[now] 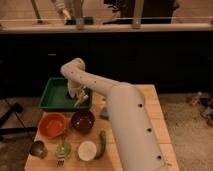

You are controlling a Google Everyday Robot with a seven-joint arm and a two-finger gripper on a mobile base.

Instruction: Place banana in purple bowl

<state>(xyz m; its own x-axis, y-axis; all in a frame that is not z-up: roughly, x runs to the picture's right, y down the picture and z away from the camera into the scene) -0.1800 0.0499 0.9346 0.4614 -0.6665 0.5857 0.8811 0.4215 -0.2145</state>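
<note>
Dark cabinet fronts (150, 60) fill the background behind a pale wooden table (159, 107); a white arm (125, 117) reaches from the near right across the table toward its far left corner, bends at a rounded elbow and points downward. At its end the pincer (79, 100) hangs over the right part of the inside of a green tray (52, 94), most of which lies to the left of the pincer. The banana (82, 97) is at the pincer, a small pale-yellow piece lying tilted between and below the jaws; the jaws are partly open and do not hold it; how high it is above the tray floor, if at all, cannot be judged.

Just in front of the pincer, toward the camera, sits the purple bowl (82, 121), glossy and dark, with nothing visible inside it. Left of that bowl, and so in front of the pincer and to its left, stands an orange bowl (51, 125), the two rims almost touching. Farther toward the camera from the pincer is a white bowl (87, 150); a long green vegetable (102, 144) lies just beside its right edge; a small metallic cup (38, 148) stands well to the near left.
</note>
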